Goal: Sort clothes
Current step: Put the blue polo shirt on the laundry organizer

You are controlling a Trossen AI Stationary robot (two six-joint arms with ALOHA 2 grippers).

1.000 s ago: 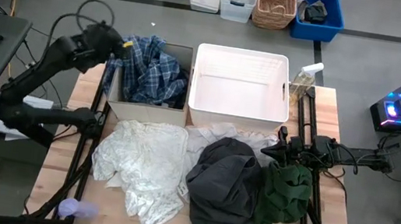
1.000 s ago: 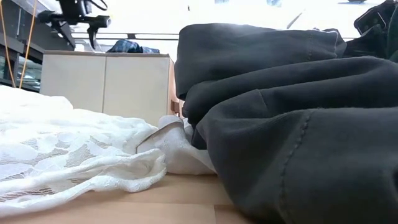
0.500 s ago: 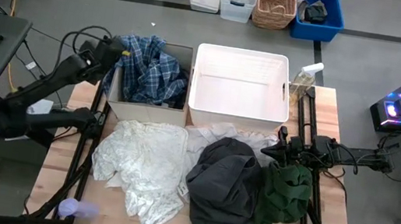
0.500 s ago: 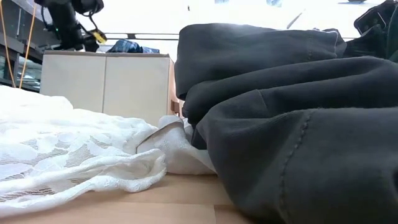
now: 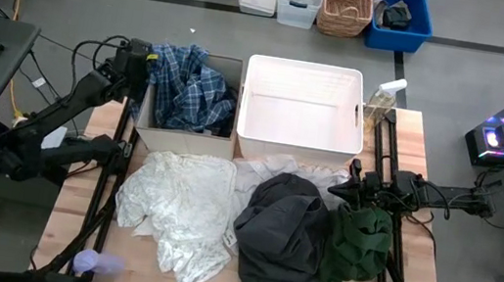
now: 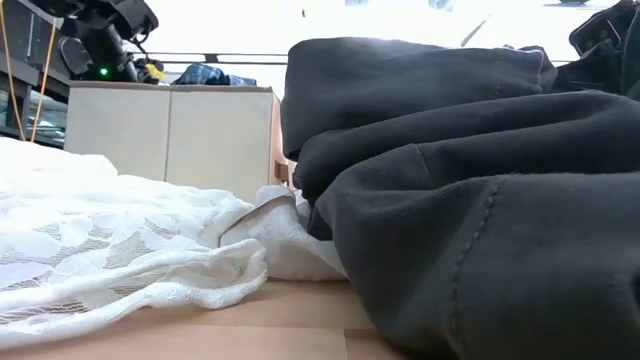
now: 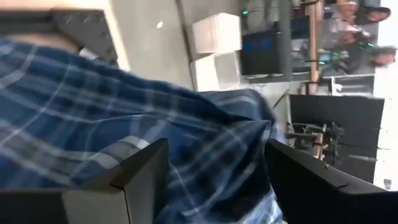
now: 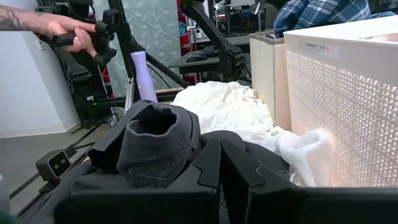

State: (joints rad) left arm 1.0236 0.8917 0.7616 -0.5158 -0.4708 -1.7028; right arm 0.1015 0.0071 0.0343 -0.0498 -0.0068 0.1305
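The blue-and-white plaid shirt [image 5: 190, 88] lies heaped in the beige fabric box [image 5: 183, 139], spilling over its far left corner. My left gripper [image 5: 146, 54] is open just left of it, and the shirt fills the gap between its fingers in the left wrist view [image 7: 124, 124]. A white lacy piece [image 5: 178, 210], a dark grey piece [image 5: 279, 229] and a dark green piece [image 5: 359, 240] lie on the table. Another white piece [image 5: 278, 169] lies by the white basket [image 5: 309, 66]. My right gripper [image 5: 349, 186] is shut beside the green piece.
A spray bottle [image 5: 384, 98] stands at the far right, next to the basket. A purple object [image 5: 89, 261] sits at the near left corner. In the right wrist view a person's hand [image 8: 62, 28] holds a handle beyond the table's left side.
My left gripper has come down at the plaid shirt's left edge, and the arm's elbow has sunk lower. The shirt stays heaped in the box.
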